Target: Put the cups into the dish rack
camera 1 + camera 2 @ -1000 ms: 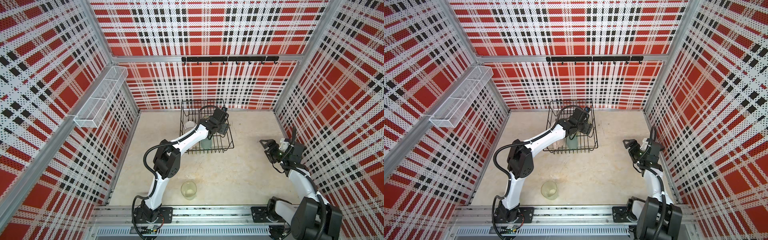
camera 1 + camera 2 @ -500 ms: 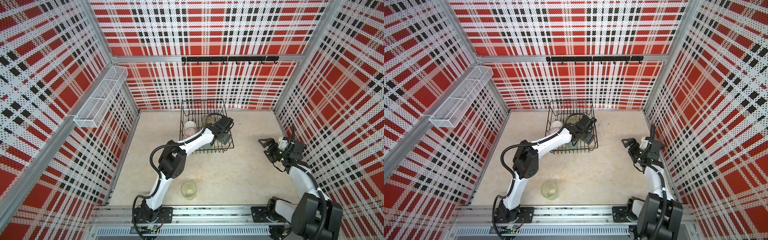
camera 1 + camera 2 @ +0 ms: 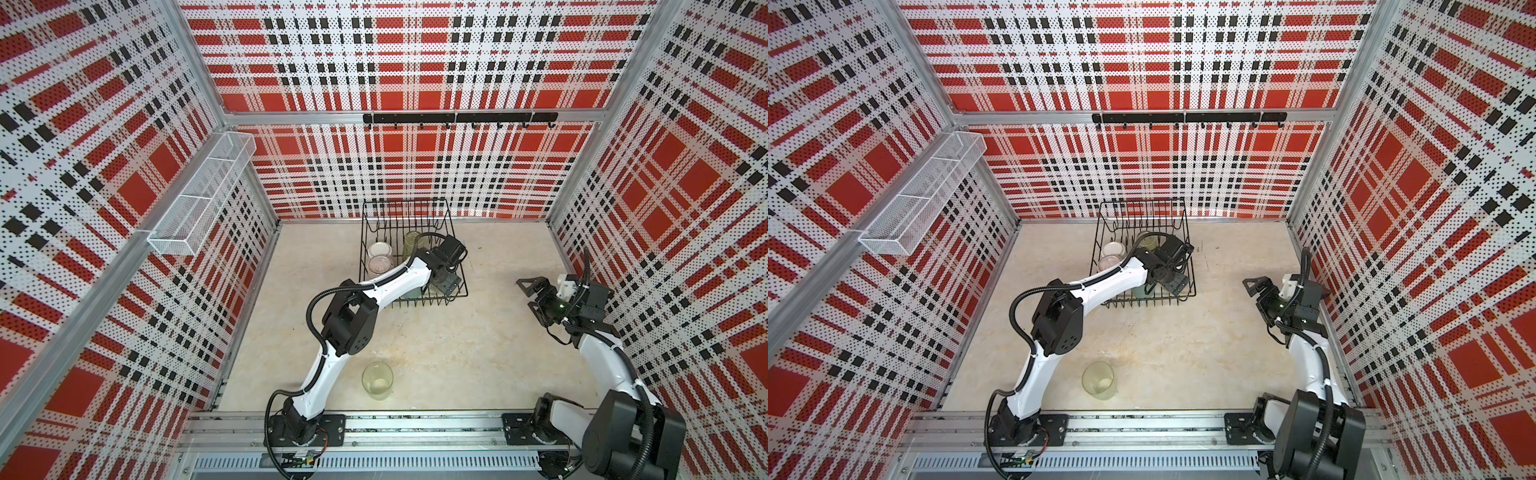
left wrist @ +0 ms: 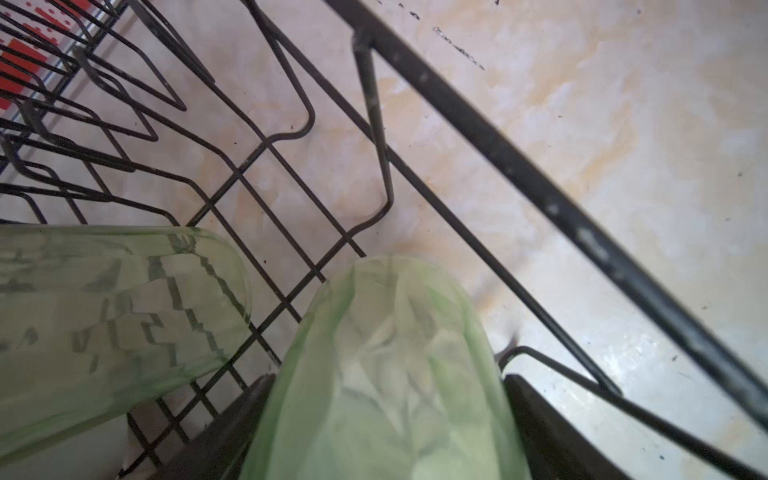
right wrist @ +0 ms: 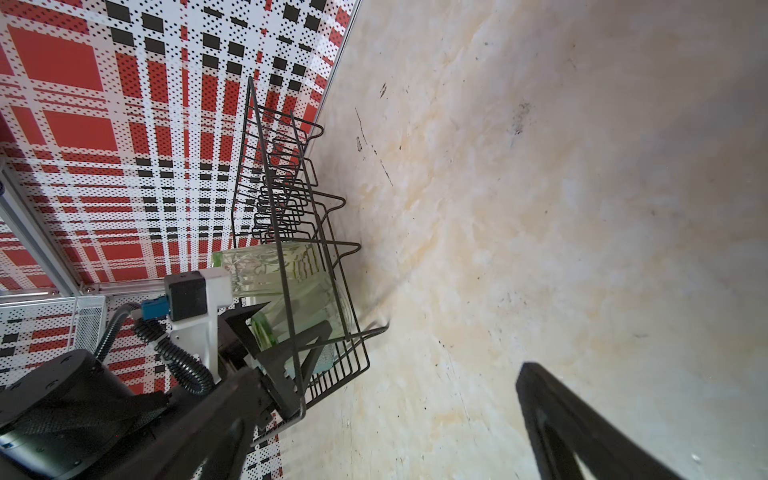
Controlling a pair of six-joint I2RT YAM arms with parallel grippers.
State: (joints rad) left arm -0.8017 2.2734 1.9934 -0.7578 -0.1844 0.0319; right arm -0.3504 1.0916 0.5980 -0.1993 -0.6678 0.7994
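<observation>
One pale cup (image 3: pixel 377 380) stands mouth up on the surface (image 3: pixel 478 353). It is right by the foot of the left arm and well apart from the right arm. It is the only cup not in the dish rack (image 3: pixel 405 201).

On the rack's left side sit a white mug (image 3: pixel 379 249) and a pink mug (image 3: pixel 380 264). It is hard to tell if they are mouth up or mouth down. Next to them stands a tall green cup (image 3: pixel 411 245). A bluish cup (image 3: pixel 413 293) peeks out from under the left arm, mostly hidden.

The left hand (image 4: pixel 386 376) is down in the rack's near right corner. A second green cup (image 4: pixel 399 316) sits between its fingers (image 4: pixel 540 415). The cup points straight out from the hand, its long way in line with them. So the hand will likely have to back out along that same line, or it may knock the cup. The fingers are right at the cup's sides, but it is not clear if they squeeze it or have let go.

Far to the right, the right hand (image 3: pixel 525 294) is spread wide with nothing in it.
</observation>
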